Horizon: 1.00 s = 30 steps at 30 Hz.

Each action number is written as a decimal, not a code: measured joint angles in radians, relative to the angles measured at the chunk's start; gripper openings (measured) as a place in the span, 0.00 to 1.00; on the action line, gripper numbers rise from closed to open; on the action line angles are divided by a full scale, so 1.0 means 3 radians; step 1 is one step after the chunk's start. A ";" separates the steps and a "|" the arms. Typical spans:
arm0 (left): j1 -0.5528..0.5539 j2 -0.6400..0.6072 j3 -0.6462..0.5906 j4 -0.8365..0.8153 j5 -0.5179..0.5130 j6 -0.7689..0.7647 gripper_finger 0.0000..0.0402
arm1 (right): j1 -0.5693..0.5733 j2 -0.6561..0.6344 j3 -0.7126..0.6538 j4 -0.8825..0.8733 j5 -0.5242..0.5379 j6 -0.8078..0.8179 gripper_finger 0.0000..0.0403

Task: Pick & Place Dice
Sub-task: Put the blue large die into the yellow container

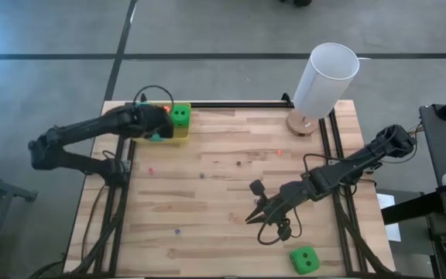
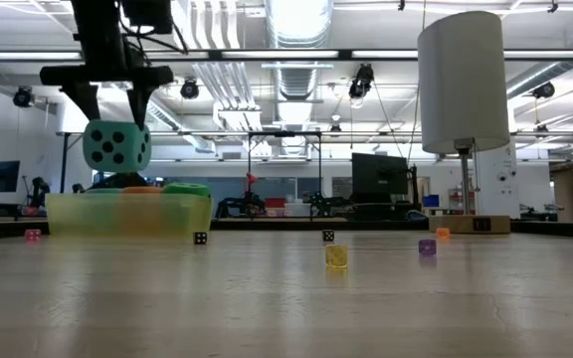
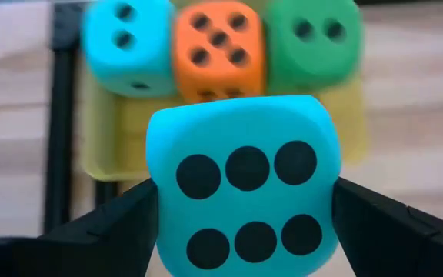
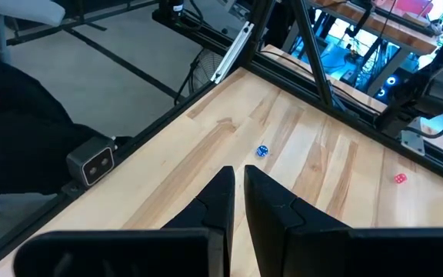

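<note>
My left gripper [image 3: 244,208] is shut on a teal die [image 2: 117,145] and hangs over the near-left part of the translucent yellow tray [image 2: 68,214] at the table's far left. In the tray lie a second teal die [image 3: 125,42], an orange-red die [image 3: 220,46] and a green die [image 1: 180,116]. Another green die [image 1: 304,260] rests on the table near the front edge, right of centre. My right gripper [image 1: 258,215] hovers above the table's middle right, just left and far of that die, its fingers [image 4: 225,196] close together with nothing between them. My left gripper pinches the teal die by two opposite side faces [image 3: 154,208] between its two fingers. The fingers slant down from above, on the table's left side. The die is lifted clear above the tray, its six-pip face [image 3: 244,165] toward the wrist camera.
A tall white cylinder on a wooden foot [image 1: 324,77] stands at the far right of the table. Several tiny dice lie scattered over the wood, among them a yellow one [image 2: 336,256] and a purple one [image 2: 427,247]. Black rails [image 1: 335,155] run along the table's sides.
</note>
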 joint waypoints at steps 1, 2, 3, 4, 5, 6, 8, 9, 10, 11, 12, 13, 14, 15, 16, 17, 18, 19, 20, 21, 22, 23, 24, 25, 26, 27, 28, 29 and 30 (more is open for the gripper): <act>0.0075 0.0000 0.0000 -0.0001 -0.0044 0.0047 0.83 | 0.0000 0.0000 0.0000 0.0000 0.0000 -0.0002 0.07; 0.0152 0.0001 0.0000 0.0000 -0.0086 0.0093 0.83 | 0.0000 0.0000 0.0000 0.0000 0.0000 -0.0005 0.07; 0.0217 0.0001 -0.0001 -0.0001 -0.0129 0.0143 0.83 | 0.0000 0.0000 0.0000 0.0000 0.0000 -0.0003 0.07; 0.0281 0.0001 -0.0001 -0.0001 -0.0168 0.0204 0.82 | 0.0000 0.0000 0.0000 0.0000 0.0000 0.0001 0.07; 0.0340 0.0001 -0.0003 -0.0001 -0.0201 0.0268 0.82 | 0.0001 0.0000 0.0000 0.0000 -0.0001 -0.0001 0.07; 0.0400 0.0001 -0.0003 0.0000 -0.0218 0.0323 0.82 | 0.0000 0.0000 0.0000 0.0000 0.0000 -0.0004 0.07; 0.0504 0.0001 -0.0003 -0.0001 -0.0220 0.0449 0.83 | 0.0001 0.0000 0.0000 0.0000 0.0000 -0.0002 0.07; 0.0542 0.0001 -0.0011 0.0002 -0.0220 0.0513 0.83 | 0.0001 0.0000 0.0000 0.0000 0.0000 0.0000 0.07; 0.0573 0.0001 -0.0031 -0.0002 -0.0223 0.0570 0.83 | 0.0001 0.0000 0.0000 0.0000 0.0000 -0.0002 0.07; 0.0602 0.0001 -0.0056 -0.0002 -0.0221 0.0623 0.83 | 0.0000 0.0000 0.0000 0.0000 0.0000 -0.0004 0.07; 0.0627 0.0003 -0.0082 -0.0001 -0.0220 0.0665 0.83 | 0.0000 0.0000 0.0000 0.0000 -0.0001 -0.0004 0.07; 0.0652 0.0004 -0.0110 -0.0001 -0.0219 0.0698 0.83 | 0.0001 0.0000 0.0000 0.0000 0.0000 0.0001 0.07; 0.0670 0.0004 -0.0137 -0.0002 -0.0218 0.0729 0.83 | 0.0000 0.0000 0.0000 0.0000 0.0000 0.0000 0.07; 0.0683 0.0004 -0.0159 -0.0002 -0.0218 0.0740 0.83 | 0.0000 0.0000 0.0000 0.0000 -0.0001 -0.0002 0.07; 0.0690 0.0004 -0.0178 -0.0003 -0.0218 0.0749 0.83 | 0.0000 0.0000 0.0000 0.0000 0.0000 -0.0006 0.07; 0.0692 0.0004 -0.0193 -0.0003 -0.0218 0.0757 0.83 | 0.0000 0.0000 0.0000 0.0000 -0.0001 -0.0003 0.07; 0.0700 0.0004 -0.0200 -0.0011 -0.0218 0.0757 0.83 | 0.0000 0.0000 0.0000 0.0000 0.0000 0.0001 0.07; 0.0702 0.0004 -0.0203 -0.0013 -0.0218 0.0757 0.83 | 0.0001 0.0000 0.0000 0.0000 0.0000 -0.0001 0.07; 0.0702 0.0004 -0.0208 -0.0011 -0.0218 0.0757 0.83 | 0.0000 0.0000 0.0000 0.0000 0.0000 -0.0006 0.07; 0.0703 0.0004 -0.0218 -0.0011 -0.0218 0.0755 0.83 | 0.0000 0.0000 0.0000 0.0000 0.0000 -0.0007 0.07; 0.0706 0.0004 -0.0229 -0.0010 -0.0218 0.0755 0.84 | 0.0000 0.0000 0.0000 0.0000 0.0000 -0.0002 0.07; 0.0709 0.0004 -0.0245 -0.0001 -0.0219 0.0755 0.84 | 0.0001 0.0000 0.0000 0.0000 0.0000 0.0000 0.07; 0.0712 0.0004 -0.0264 0.0000 -0.0218 0.0755 0.84 | 0.0000 0.0000 0.0000 0.0000 0.0000 -0.0003 0.07; 0.0718 0.0004 -0.0292 0.0004 -0.0220 0.0754 0.84 | 0.0000 0.0000 0.0000 0.0000 0.0000 -0.0007 0.07; 0.0720 0.0004 -0.0330 0.0023 -0.0222 0.0754 0.83 | 0.0001 0.0000 0.0000 0.0000 0.0000 -0.0004 0.07; 0.0723 0.0004 -0.0374 0.0040 -0.0236 0.0752 0.83 | 0.0000 0.0000 0.0000 0.0000 0.0000 0.0001 0.07; 0.0729 0.0004 -0.0417 0.0061 -0.0248 0.0744 0.83 | 0.0000 0.0000 0.0000 0.0000 0.0000 -0.0001 0.07; 0.0736 0.0003 -0.0456 0.0091 -0.0257 0.0742 0.83 | 0.0000 0.0000 0.0000 0.0000 -0.0001 -0.0004 0.07; 0.0737 0.0001 -0.0487 0.0124 -0.0274 0.0742 0.83 | 0.0001 0.0000 0.0000 0.0000 0.0000 -0.0001 0.07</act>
